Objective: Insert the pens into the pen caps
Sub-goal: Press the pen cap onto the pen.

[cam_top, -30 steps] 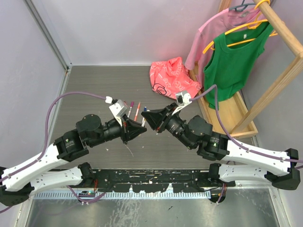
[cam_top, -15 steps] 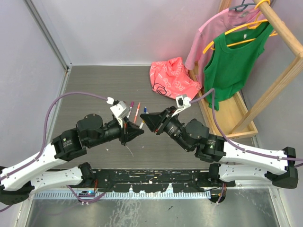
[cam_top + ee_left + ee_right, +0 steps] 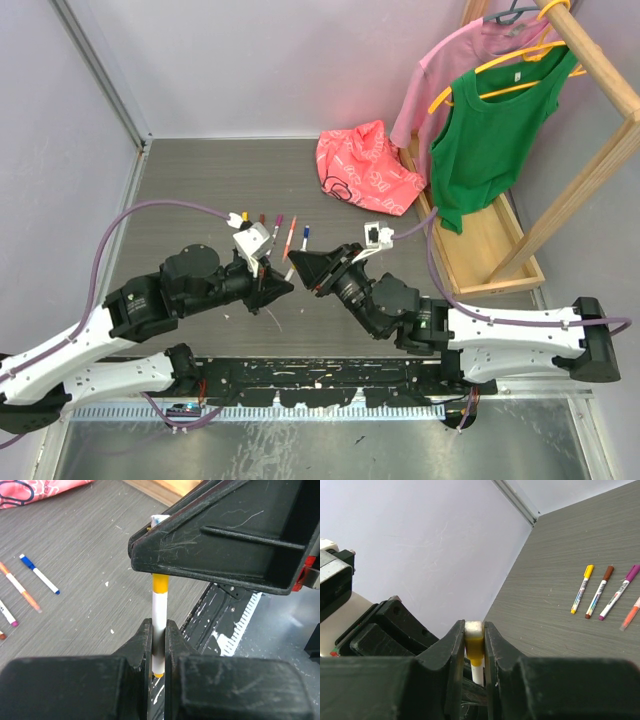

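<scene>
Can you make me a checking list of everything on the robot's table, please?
Surface: grey table, small white specks.
Job's things: yellow pen and yellow cap held end to end in the air; other pens lie in a row on the table.
Clutter: pink bag at the back.
Claws: left claw shut on the pen; right claw shut on the cap.
Cables: purple cable loops off each arm.
Surroundings: wooden rack with a pink shirt and green top on hangers.
</scene>
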`<state>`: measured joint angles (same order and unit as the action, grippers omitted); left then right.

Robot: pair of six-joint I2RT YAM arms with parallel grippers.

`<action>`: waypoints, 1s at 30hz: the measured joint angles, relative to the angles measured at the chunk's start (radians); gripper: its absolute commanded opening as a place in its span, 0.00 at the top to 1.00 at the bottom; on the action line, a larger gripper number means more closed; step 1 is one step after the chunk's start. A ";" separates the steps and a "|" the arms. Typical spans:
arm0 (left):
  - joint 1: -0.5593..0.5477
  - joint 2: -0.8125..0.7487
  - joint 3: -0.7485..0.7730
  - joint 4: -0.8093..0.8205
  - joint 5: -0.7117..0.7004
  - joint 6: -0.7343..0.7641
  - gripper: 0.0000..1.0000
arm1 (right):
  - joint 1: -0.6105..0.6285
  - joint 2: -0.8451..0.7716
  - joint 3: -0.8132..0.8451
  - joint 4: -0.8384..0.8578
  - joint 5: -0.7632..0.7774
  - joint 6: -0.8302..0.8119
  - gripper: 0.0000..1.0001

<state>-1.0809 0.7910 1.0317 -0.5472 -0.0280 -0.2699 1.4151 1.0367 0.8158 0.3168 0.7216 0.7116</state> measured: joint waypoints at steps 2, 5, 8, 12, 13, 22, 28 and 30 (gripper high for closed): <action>0.000 -0.003 0.000 -0.019 -0.005 0.003 1.00 | 0.016 0.018 -0.005 0.019 0.033 0.011 1.00; 0.000 -0.006 0.000 -0.044 -0.006 0.008 1.00 | 0.035 0.036 -0.016 0.045 0.065 0.030 1.00; 0.000 -0.005 0.002 -0.079 -0.011 0.019 1.00 | 0.050 0.067 -0.020 0.077 0.090 0.046 1.00; 0.000 -0.001 0.041 -0.201 -0.016 0.024 1.00 | 0.069 0.120 -0.021 0.119 0.092 0.065 1.00; 0.000 -0.001 0.048 -0.230 -0.016 0.024 1.00 | 0.072 0.129 -0.023 0.124 0.090 0.070 1.00; 0.000 -0.015 0.048 -0.201 0.000 0.025 1.00 | 0.084 0.105 -0.011 0.109 0.106 0.043 1.00; 0.000 -0.046 0.048 -0.055 0.023 0.029 1.00 | 0.084 0.066 0.108 0.012 0.101 -0.079 0.93; 0.000 -0.050 0.048 -0.016 0.039 0.029 1.00 | 0.083 0.048 0.142 -0.021 0.076 -0.118 0.90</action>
<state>-1.0809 0.7410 1.0798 -0.5629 0.0113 -0.2413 1.4982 1.0843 0.9577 0.2958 0.7971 0.5938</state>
